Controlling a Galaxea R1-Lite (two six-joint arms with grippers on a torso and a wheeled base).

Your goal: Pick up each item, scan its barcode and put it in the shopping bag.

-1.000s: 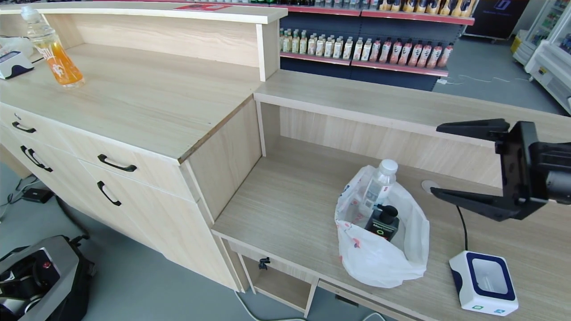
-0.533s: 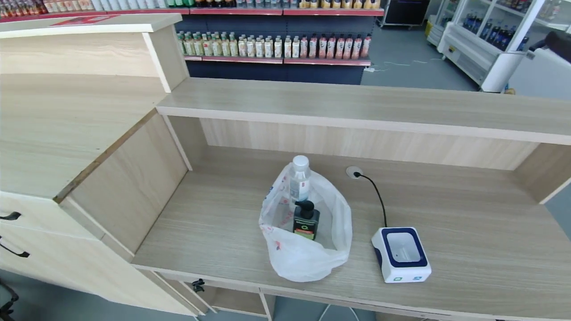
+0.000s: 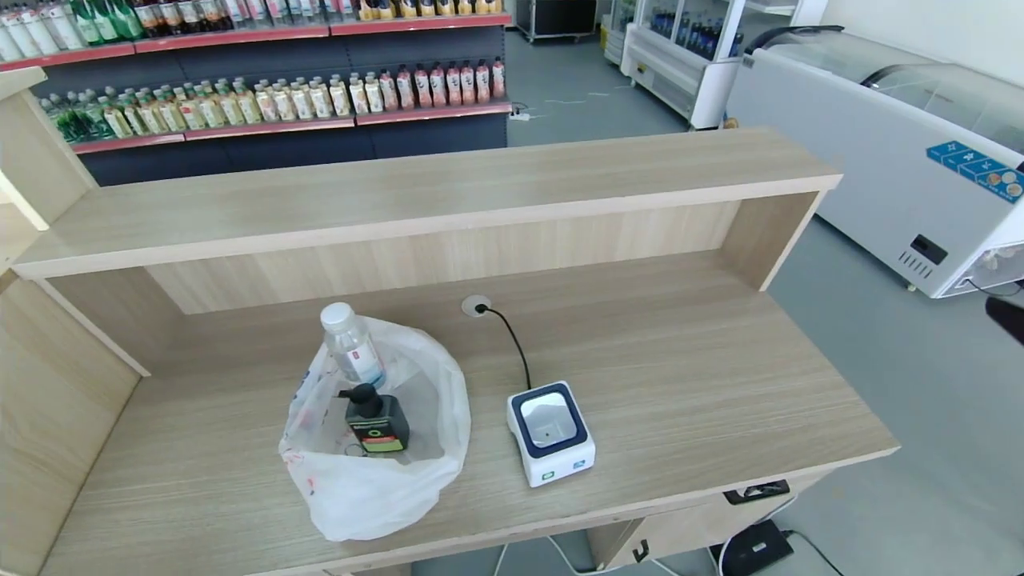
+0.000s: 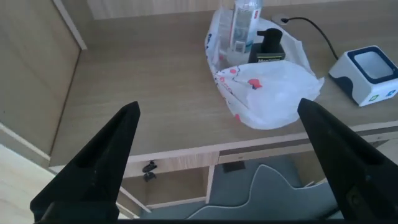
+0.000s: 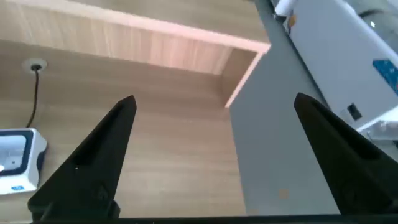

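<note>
Plainly, with the left gripper [image 4: 217,104] and right gripper [image 5: 214,98] both showing fingers wide apart and empty, you needed a fresh, label-out pick before visiting the scanner [image 3: 550,432].

On the bench [image 3: 680,376], the shopping bag [image 3: 360,496] holds a clear bottle [image 3: 352,346] at 12 o'clock and a dark pump bottle [image 3: 376,424] centrally; the scanner [image 3: 550,432] stands near, at its 3 o'clock.
</note>
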